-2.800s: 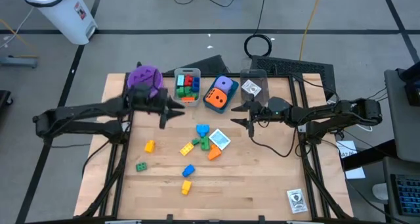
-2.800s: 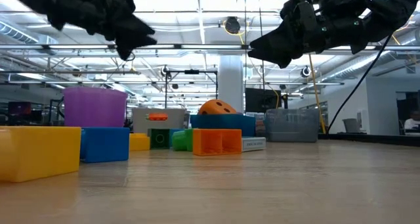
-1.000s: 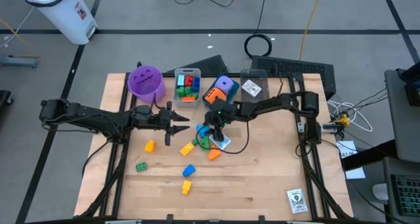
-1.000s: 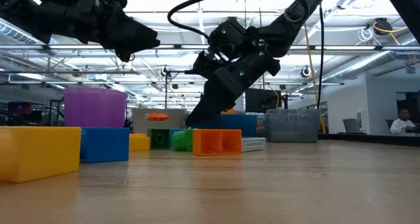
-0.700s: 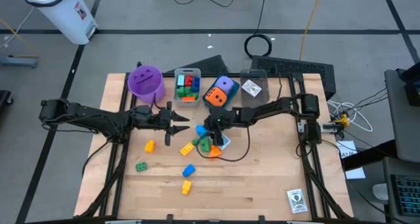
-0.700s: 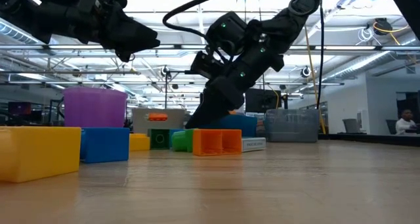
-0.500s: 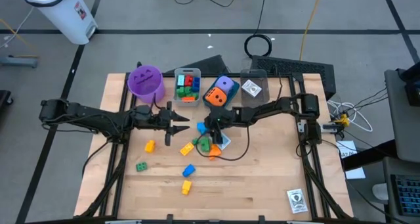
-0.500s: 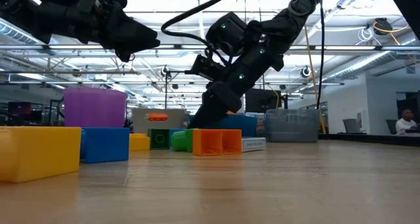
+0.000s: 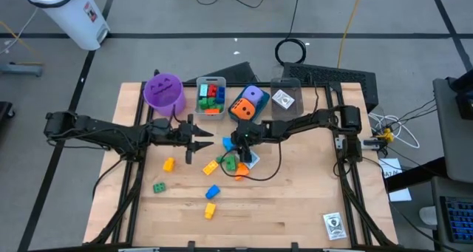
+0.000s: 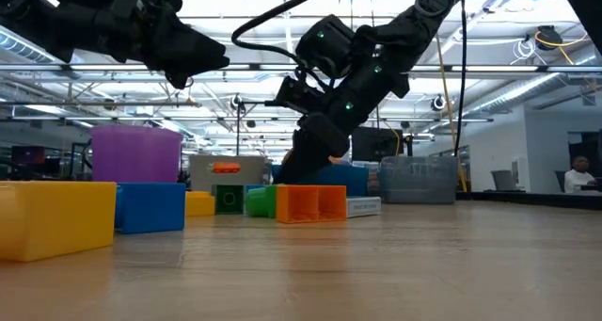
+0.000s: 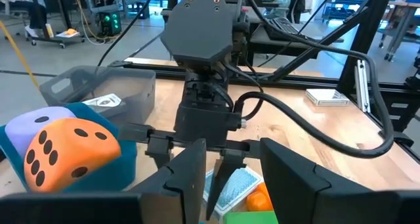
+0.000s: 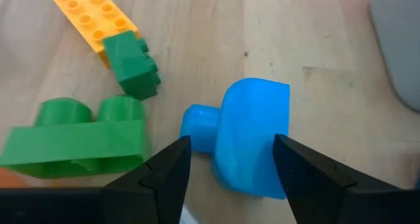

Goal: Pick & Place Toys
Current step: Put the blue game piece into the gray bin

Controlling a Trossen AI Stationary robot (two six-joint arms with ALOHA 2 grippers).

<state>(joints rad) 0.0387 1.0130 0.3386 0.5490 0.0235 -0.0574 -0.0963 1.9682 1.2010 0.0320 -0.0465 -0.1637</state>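
Observation:
A blue toy point(image 9: 225, 143) point(image 12: 252, 142) lies on the table in the middle cluster, beside a green brick point(image 12: 72, 135) and a yellow brick point(image 12: 92, 14). My right gripper point(image 9: 233, 145) point(image 12: 231, 142) slants down over the blue toy, open, with one finger on each side of it. I cannot tell whether the fingers touch it. My left gripper point(image 9: 208, 142) point(image 11: 231, 152) hangs level above the table just left of the cluster, open, with nothing between its fingers.
Loose bricks lie nearer the front: yellow point(image 9: 168, 163), green point(image 9: 159, 187), blue point(image 9: 212, 191), yellow point(image 9: 210, 210). Along the far edge stand a purple cup point(image 9: 163, 92), a clear bin point(image 9: 211, 97) of bricks, a blue bin point(image 9: 236, 117) with dice, and a grey bin point(image 9: 284, 97).
My right gripper has come far down and toward the near edge onto the blue toy, swinging its wrist as it went. Its finger gap has stayed the same. The toys have not moved.

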